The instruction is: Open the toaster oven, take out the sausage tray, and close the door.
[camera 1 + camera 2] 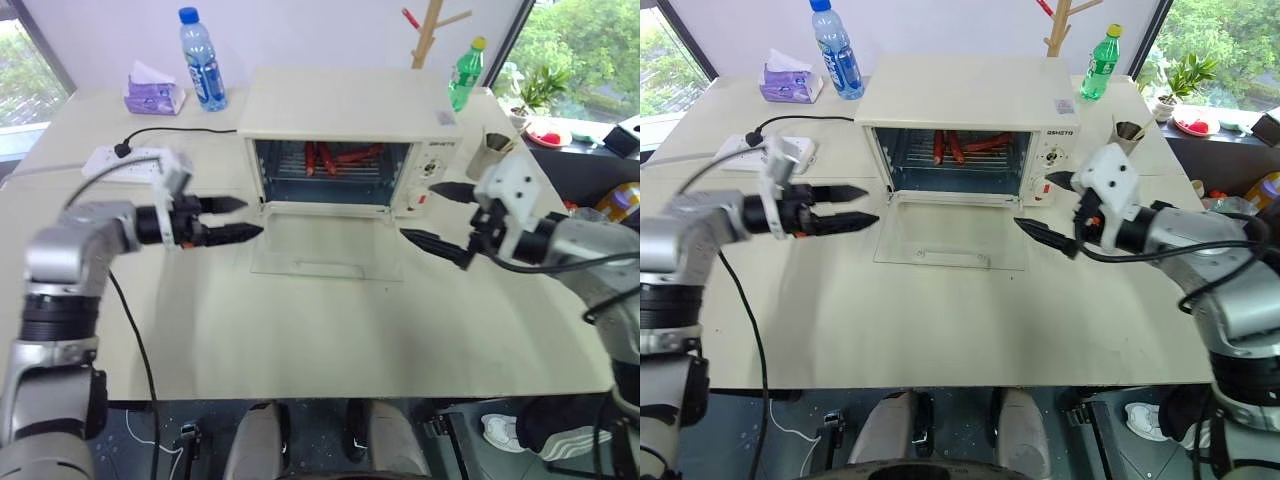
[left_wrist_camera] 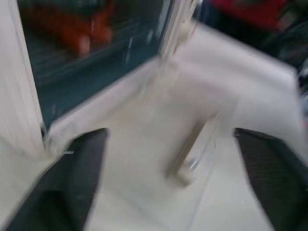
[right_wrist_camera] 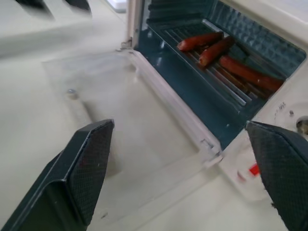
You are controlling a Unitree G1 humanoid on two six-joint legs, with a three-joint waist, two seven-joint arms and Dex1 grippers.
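Silver-grey arm links, black joint bands; white wrist housings; black tapered fingers (image 1: 228, 204), textured pads; black cables.

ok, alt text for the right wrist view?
The toaster oven stands with its glass door folded down flat on the table, and several reddish sausages lie on the sausage tray inside. The right gripper frames the scene, its jaws wide apart and empty.

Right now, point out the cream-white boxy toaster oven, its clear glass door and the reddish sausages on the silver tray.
cream-white boxy toaster oven (image 1: 960, 90): right eye view, flat top panel.
clear glass door (image 1: 950, 235): right eye view, middle of the pane lying open on the table.
reddish sausages (image 3: 219, 50): right wrist view, middle sausage on the rack.
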